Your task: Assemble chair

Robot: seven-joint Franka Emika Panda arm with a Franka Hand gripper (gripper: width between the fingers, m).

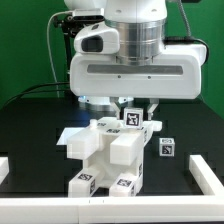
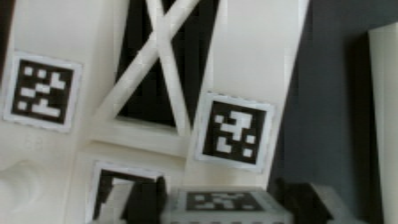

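The chair [image 1: 105, 155] is a blocky white assembly with several black-and-white tags, standing mid-table on the black surface. My gripper [image 1: 131, 112] hangs directly over its top right part and is shut on a small white tagged chair part [image 1: 130, 118]. In the wrist view the gripper [image 2: 222, 208] has one dark finger [image 2: 132, 198] on each side of this tagged part [image 2: 224, 202]. Beyond it lies a chair panel with crossed white bars [image 2: 157, 70] and two tags. The arm's body hides the scene behind the chair.
A small loose white tagged part [image 1: 167, 148] sits on the black table at the exterior view's right of the chair. White border rails run along the front [image 1: 110, 206], left [image 1: 5, 165] and right [image 1: 205, 172]. Cables hang at the back left.
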